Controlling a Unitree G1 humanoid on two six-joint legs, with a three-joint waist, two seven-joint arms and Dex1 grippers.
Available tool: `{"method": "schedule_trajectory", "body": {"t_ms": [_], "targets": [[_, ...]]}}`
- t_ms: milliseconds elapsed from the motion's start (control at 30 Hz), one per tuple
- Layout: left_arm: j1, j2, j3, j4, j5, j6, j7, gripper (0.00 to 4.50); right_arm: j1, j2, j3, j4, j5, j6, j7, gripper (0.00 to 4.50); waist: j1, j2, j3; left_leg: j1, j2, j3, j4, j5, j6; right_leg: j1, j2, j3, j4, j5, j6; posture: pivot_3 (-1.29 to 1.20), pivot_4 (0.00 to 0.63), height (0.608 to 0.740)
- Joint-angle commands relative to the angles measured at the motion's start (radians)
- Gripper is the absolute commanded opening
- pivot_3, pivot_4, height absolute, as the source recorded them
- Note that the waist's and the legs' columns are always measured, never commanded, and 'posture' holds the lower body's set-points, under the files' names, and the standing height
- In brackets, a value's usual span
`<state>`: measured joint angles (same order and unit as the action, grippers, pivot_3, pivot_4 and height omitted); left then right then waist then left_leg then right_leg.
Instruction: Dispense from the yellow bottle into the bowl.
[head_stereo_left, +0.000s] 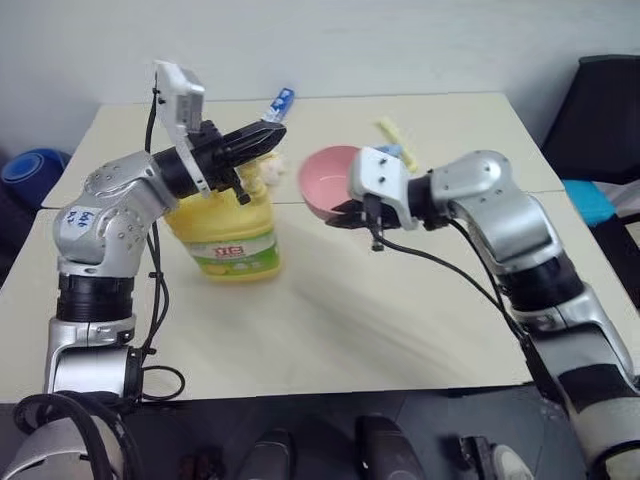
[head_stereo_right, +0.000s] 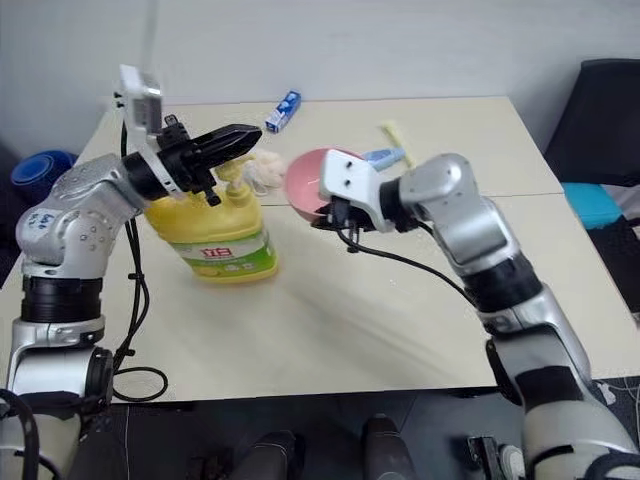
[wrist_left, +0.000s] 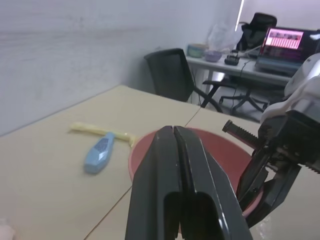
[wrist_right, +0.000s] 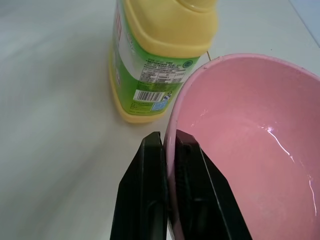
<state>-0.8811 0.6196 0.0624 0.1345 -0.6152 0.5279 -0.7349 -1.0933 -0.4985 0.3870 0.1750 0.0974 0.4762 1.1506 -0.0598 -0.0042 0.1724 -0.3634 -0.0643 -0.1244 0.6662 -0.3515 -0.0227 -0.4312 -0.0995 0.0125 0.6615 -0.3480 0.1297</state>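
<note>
The yellow bottle (head_stereo_left: 228, 240) stands on the table's left half, its green-and-white label facing me. Above its top, my left gripper (head_stereo_left: 274, 132) is shut and empty, pointing towards the bowl; the hand covers the pump top. The pink bowl (head_stereo_left: 325, 178) hangs tilted well above the table, to the right of the bottle. My right gripper (wrist_right: 169, 137) is shut on the bowl's (wrist_right: 240, 145) near rim, one finger inside and one outside. The yellow bottle (wrist_right: 160, 50) stands to the left of that rim. In the left wrist view my left gripper (wrist_left: 173, 132) points over the bowl (wrist_left: 220, 150).
A small light-blue bottle (wrist_left: 100, 152) and a yellow stick (wrist_left: 97, 130) lie behind the bowl. A blue-and-white packet (head_stereo_left: 282, 103) lies at the table's far edge. A whitish crumpled thing (head_stereo_right: 268, 170) sits behind the yellow bottle. A black chair (head_stereo_left: 600, 110) stands on the right.
</note>
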Motion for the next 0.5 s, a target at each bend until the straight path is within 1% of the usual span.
{"method": "schedule_trajectory", "body": {"t_ms": [33,100,267,367,500], "targets": [[-0.016,0.002,0.037,-0.013,0.02,-0.017,-0.006,0.02,-0.093,0.05,0.001,0.11,-0.033,-0.074,0.007,0.0,-0.005,0.0,0.0,-0.002,0.0,0.0,0.001,0.0,0.0,-0.002,-0.001,-0.003,0.0,0.001,-0.001,0.0,0.15,0.74],[-0.014,0.004,0.058,-0.019,0.007,-0.022,-0.027,0.02,-0.128,0.083,0.0,0.186,-0.046,-0.105,0.011,0.0,-0.007,0.0,0.0,-0.007,0.0,0.0,0.004,0.0,0.0,-0.008,-0.002,-0.005,0.004,0.001,-0.002,0.0,0.15,0.74],[-0.007,0.02,0.119,-0.06,-0.053,0.015,-0.08,0.02,-0.196,0.138,-0.014,0.327,-0.077,-0.177,0.017,0.0,-0.016,0.0,0.0,-0.009,-0.002,-0.001,0.006,0.0,0.0,-0.011,-0.004,-0.007,0.008,0.002,-0.003,0.0,0.15,0.74],[0.003,0.032,0.146,-0.058,-0.051,0.021,-0.085,0.02,-0.227,0.161,-0.024,0.382,-0.086,-0.208,0.021,0.0,-0.024,0.0,0.0,-0.009,-0.004,-0.001,0.008,0.0,0.0,-0.012,-0.011,-0.009,0.01,0.002,-0.003,0.0,0.15,0.74],[0.007,0.062,0.151,-0.04,-0.011,0.037,-0.066,0.02,-0.277,0.192,-0.032,0.459,-0.1,-0.255,0.019,0.0,-0.027,0.0,0.0,-0.009,-0.006,-0.001,0.009,0.0,0.0,-0.012,-0.013,-0.01,0.012,0.002,-0.003,0.0,0.15,0.74]]}}
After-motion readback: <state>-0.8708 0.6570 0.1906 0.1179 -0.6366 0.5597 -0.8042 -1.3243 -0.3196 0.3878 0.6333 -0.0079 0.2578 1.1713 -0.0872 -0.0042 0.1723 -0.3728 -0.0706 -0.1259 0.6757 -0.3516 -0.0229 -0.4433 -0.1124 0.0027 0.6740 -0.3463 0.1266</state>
